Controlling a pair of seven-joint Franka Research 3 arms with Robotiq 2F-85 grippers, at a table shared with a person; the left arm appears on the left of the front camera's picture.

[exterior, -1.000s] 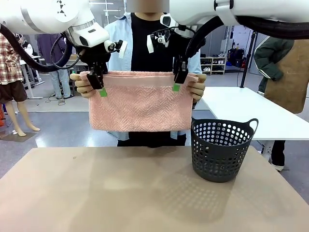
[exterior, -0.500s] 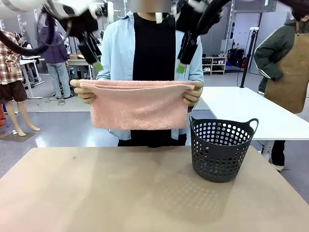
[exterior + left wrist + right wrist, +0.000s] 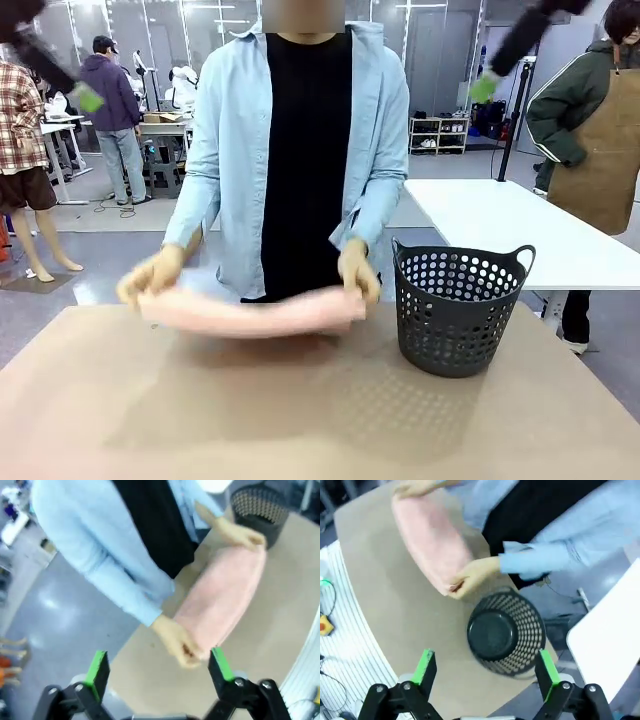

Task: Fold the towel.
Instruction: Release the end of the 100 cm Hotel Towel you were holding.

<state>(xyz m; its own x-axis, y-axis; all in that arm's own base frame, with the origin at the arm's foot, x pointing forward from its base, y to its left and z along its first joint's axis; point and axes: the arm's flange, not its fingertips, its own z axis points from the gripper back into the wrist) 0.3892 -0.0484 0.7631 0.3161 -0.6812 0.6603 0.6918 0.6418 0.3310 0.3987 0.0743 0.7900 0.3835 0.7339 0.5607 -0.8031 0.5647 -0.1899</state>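
While the person across the table grips the pink terry towel with one hand at its far-from-basket end and the other hand at the end beside the dark perforated basket, the cloth sits low, right at the table's far edge, either touching the top or just above it; the blur keeps me from saying which. It reads as a long, narrow band rather than an open square, so I'd judge at least one lengthwise fold is done. How many layers there are I cannot tell, because the towel is smeared with motion. Both robot arms are out of it. The left gripper hangs high over the scene with its green pads spread wide and nothing between them, looking down on the towel and the person's sleeve. The right gripper is likewise spread and empty, well above the basket, which stands empty just beside the towel's near end. What looks left, to my eye, is laying the band flat on the table and doubling it over across its length — maybe twice — to get a tidy packet. Whether the basket then comes into play I can't say.
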